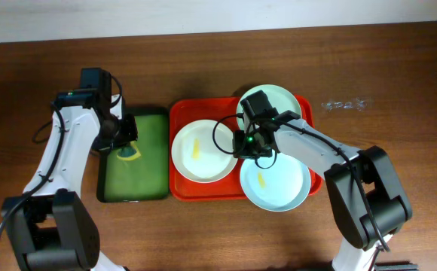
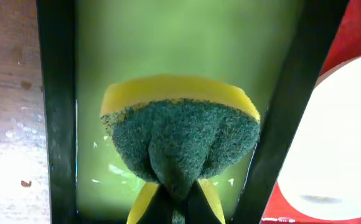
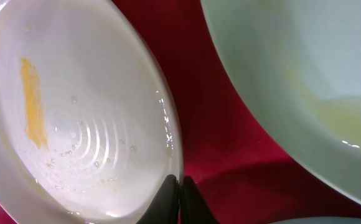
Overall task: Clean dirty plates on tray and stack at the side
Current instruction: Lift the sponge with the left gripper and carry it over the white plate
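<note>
The red tray (image 1: 179,113) holds three plates: a white plate (image 1: 202,154) on the left with a yellow smear, a mint plate (image 1: 282,102) at the back and a pale blue plate (image 1: 279,184) at the front right, also smeared. My right gripper (image 1: 242,143) is shut on the white plate's right rim; in the right wrist view the right gripper (image 3: 179,182) pinches the white plate (image 3: 75,112) at its edge, with the mint plate (image 3: 292,81) beyond. My left gripper (image 2: 175,191) is shut on a yellow and green sponge (image 2: 180,130) over the green tray.
The dark green tray (image 1: 139,177) lies just left of the red tray, their rims almost touching. In the left wrist view the dark green tray's rim (image 2: 56,112) borders bare wooden table (image 2: 9,124). A small clear wrapper (image 1: 344,104) lies at the back right.
</note>
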